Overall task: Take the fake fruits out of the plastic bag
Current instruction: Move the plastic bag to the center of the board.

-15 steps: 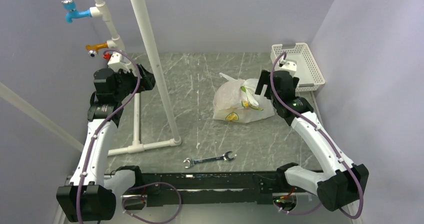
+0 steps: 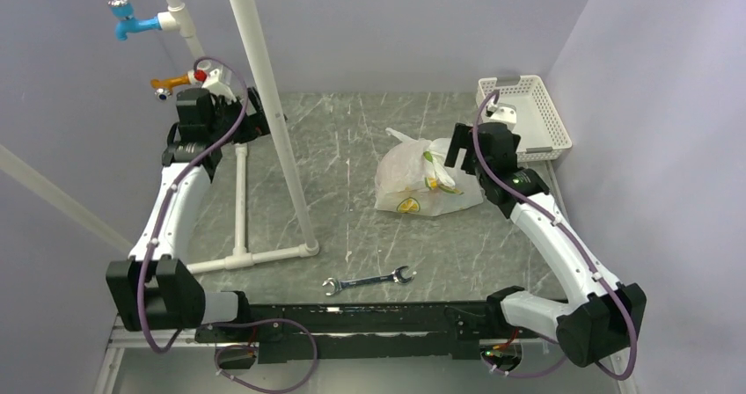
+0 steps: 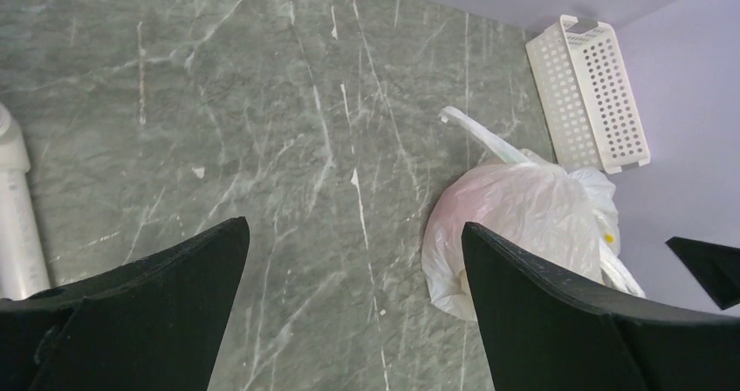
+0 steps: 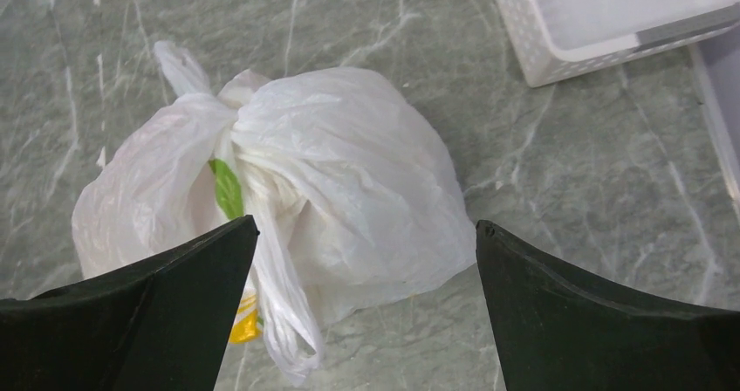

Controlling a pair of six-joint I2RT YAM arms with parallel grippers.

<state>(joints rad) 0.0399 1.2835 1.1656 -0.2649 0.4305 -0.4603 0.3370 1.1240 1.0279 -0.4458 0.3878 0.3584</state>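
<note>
Carrying everything, the grey-green marbled table (image 2: 352, 139) has bare room through its middle, closed in by pale lilac walls at the back and both sides. The tall white plastic pipe frame (image 2: 264, 104) rises left of centre, between the left arm (image 2: 176, 209) and the work, so any crossing calls for a path around that upright. That arm's jaws are spread wide, held high beside the frame and well apart from the bag. The right arm (image 2: 554, 227) hovers its jaws, also spread wide and holding nothing, just above the thin translucent white plastic bag (image 2: 413, 174) printed with citrus slices, which lies right of centre with its neck gathered. No fruit lies outside it, so the task seems to be at its opening step, the approach. The next move likely calls for lowering onto a handle or the gathered neck and pinching film alone. The white lattice plastic basket (image 2: 550, 117) sits near the bag in the far right corner, narrowing the room there. The small silver open-ended wrench (image 2: 368, 280) lies near the front edge, well apart.
</note>
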